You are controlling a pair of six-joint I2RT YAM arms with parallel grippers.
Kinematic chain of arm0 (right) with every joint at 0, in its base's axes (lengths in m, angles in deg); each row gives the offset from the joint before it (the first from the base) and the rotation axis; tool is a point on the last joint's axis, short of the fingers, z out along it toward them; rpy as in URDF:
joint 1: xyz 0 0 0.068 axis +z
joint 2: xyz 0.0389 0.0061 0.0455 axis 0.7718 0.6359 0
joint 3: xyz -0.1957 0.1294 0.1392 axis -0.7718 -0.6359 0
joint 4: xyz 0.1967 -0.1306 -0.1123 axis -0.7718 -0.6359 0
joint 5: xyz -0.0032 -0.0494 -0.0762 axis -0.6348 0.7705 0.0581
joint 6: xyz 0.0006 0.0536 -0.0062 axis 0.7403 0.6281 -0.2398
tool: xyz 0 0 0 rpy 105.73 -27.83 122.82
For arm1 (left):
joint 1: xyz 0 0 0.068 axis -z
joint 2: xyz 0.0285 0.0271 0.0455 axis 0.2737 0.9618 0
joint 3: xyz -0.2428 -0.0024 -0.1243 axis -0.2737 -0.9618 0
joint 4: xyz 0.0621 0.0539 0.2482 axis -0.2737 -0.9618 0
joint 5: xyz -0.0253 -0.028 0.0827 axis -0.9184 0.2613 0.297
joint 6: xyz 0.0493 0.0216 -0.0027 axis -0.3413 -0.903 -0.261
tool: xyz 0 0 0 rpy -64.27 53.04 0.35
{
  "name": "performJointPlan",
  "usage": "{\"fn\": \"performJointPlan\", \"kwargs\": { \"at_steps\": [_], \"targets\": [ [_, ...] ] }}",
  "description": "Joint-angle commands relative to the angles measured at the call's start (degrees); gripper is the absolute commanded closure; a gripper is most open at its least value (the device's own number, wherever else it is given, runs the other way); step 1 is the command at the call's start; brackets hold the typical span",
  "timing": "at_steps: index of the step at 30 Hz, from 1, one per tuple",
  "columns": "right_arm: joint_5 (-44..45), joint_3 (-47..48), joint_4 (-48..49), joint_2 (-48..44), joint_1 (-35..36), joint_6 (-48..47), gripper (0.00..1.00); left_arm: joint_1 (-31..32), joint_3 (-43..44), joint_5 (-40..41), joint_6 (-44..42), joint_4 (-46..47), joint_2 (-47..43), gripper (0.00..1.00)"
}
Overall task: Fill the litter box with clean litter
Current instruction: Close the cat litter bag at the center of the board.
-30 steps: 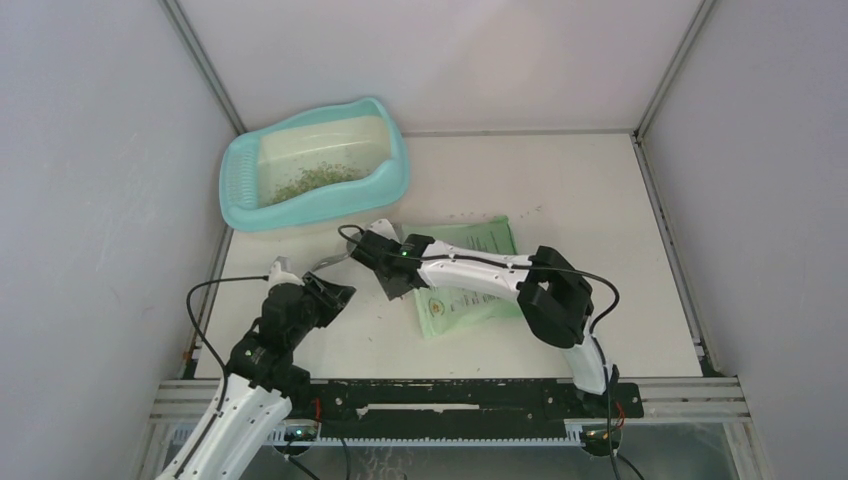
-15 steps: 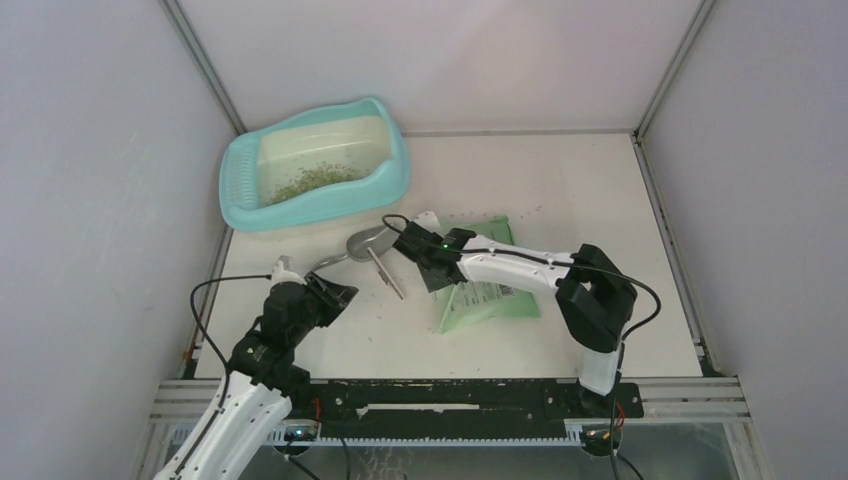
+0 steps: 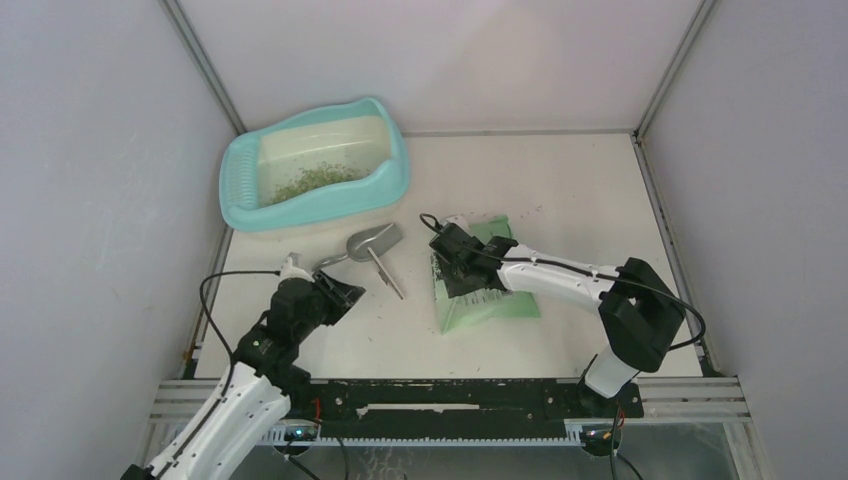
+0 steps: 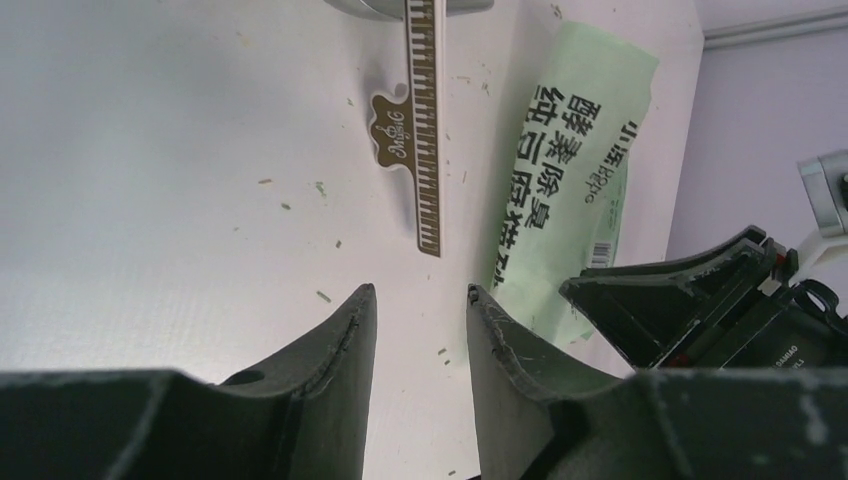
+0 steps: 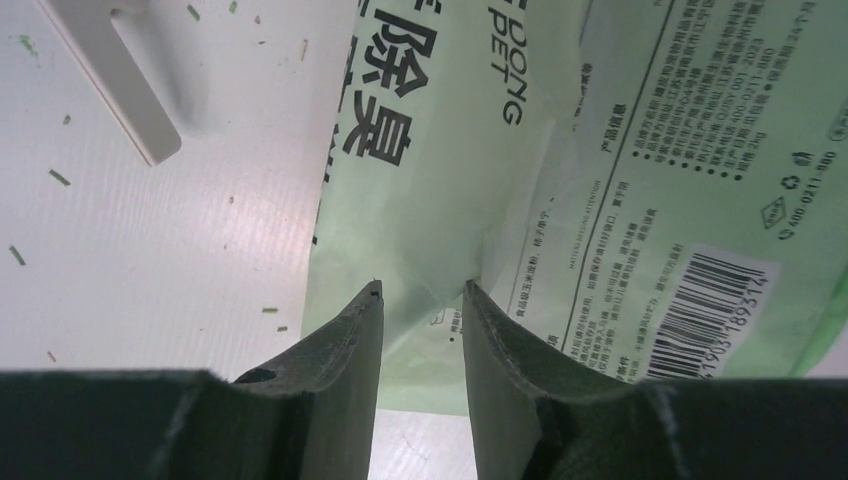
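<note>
Litter box [image 3: 330, 210] sits at the far left of the table [image 3: 580, 200], close beyond the left gripper. The litter [image 3: 315, 180] covers only a patch of its cream floor, so we judge the fill far from done.

Left gripper [image 4: 418, 300]: jaws partway open, nothing between them, low over bare table just short of the brown clip strip [image 3: 385, 272]. The grey scoop [image 3: 375, 240] lies loose beyond that strip, touching or nearly touching it.

Right gripper [image 5: 420, 290]: jaws partway open, right over a raised fold of the green bag [image 3: 480, 305]. We see no pinch on the film, so we call it empty.

Risks from here:
- The bag looks flat and slack. Closing on one thin fold could let the film slip out, or lift the bag mouth-down and dump granules on the table. We can't tell which end is open.
- Stray granules [image 3: 470, 213] already dot the table near the bag, and dragging it would scatter more.
- Scoop and strip lie together, so a left grab aimed at the handle could catch the strip too, or shove the scoop away.
- Both grippers work near each other around the scoop and could bump if they reach at once.
- The box is close to the bag, but even a short carry could mean spill on the way.
</note>
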Motion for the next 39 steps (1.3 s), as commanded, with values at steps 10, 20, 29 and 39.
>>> {"fn": "performJointPlan", "kwargs": {
  "at_steps": [10,20,29,39],
  "targets": [
    [-6.86,-2.03,10.36,4.8,-6.58,0.34,0.67,22.33,6.98,11.8,6.95,14.64,18.39,0.59],
    [-6.96,-3.91,9.38,6.06,-7.8,0.28,0.67,28.83,17.57,13.59,6.35,22.15,36.56,0.6],
    [-14.21,-5.61,10.87,3.37,-12.7,-1.59,0.66,32.17,23.87,10.74,7.06,28.68,52.34,0.69],
    [-21.24,-2.62,10.69,3.25,-17.6,-4.35,0.64,34.64,26.61,9.77,7.5,30.79,63.36,0.87]
  ]
}}
